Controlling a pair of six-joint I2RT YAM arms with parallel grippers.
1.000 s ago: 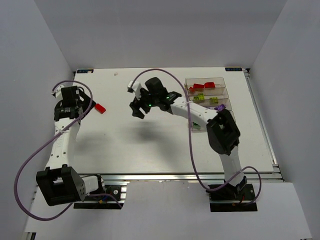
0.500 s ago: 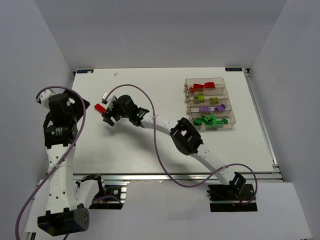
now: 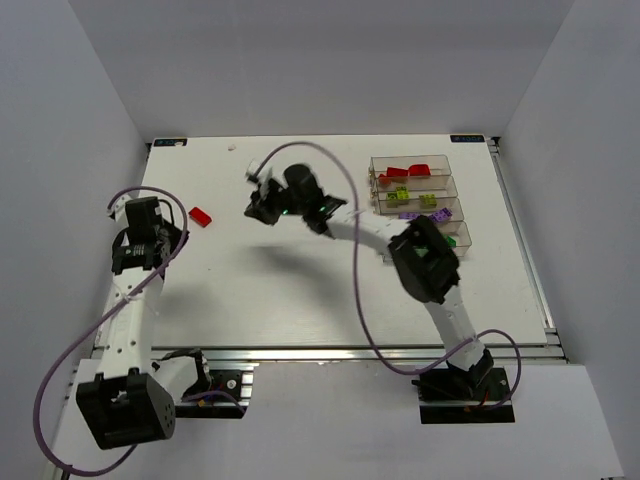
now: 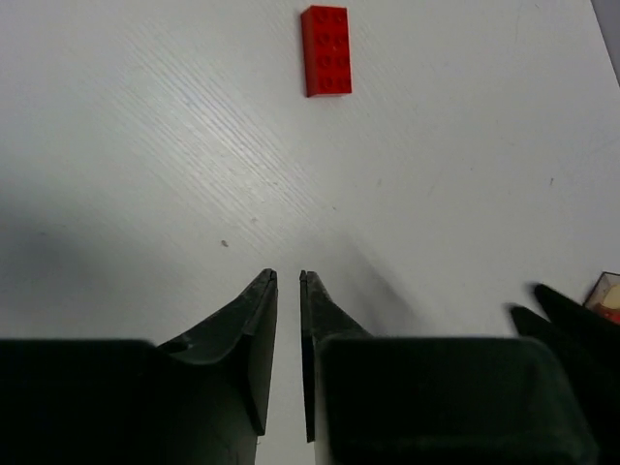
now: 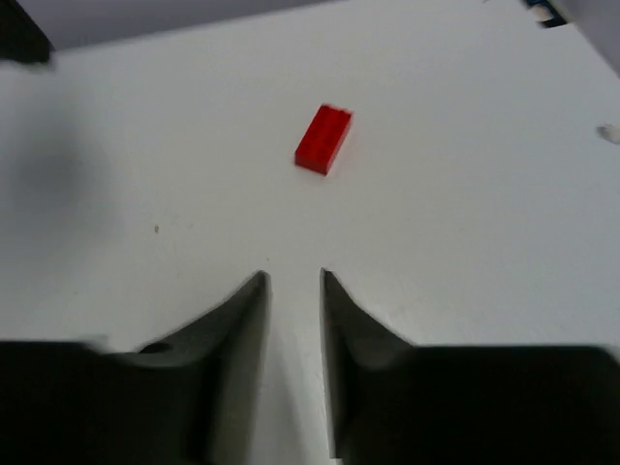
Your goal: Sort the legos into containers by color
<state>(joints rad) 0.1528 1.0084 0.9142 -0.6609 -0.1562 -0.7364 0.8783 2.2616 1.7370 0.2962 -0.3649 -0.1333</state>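
Observation:
One red lego (image 3: 201,215) lies flat on the white table at the left, between my two grippers and touched by neither. It lies well ahead of the fingertips in both wrist views (image 4: 325,50) (image 5: 324,139). My left gripper (image 3: 170,228) (image 4: 288,276) sits just left of it, its jaws open only a narrow slit and holding nothing. My right gripper (image 3: 256,207) (image 5: 293,276) hovers to the brick's right, partly open and empty. The containers (image 3: 460,172) stand in a row at the right, holding red (image 3: 405,172), yellow-green (image 3: 400,196) and purple (image 3: 408,215) legos. The right arm hides most of the nearest bin.
The right arm's dark elbow (image 3: 425,260) reaches across the right side of the table over the near bin. A metal rail (image 3: 350,352) runs along the table's front edge. White walls close in the left, back and right sides.
My right gripper, which was beside the red lego half a second ago, has drawn back to the right. The left arm has swung lower. Both grippers' jaws have narrowed. The brick has not moved.

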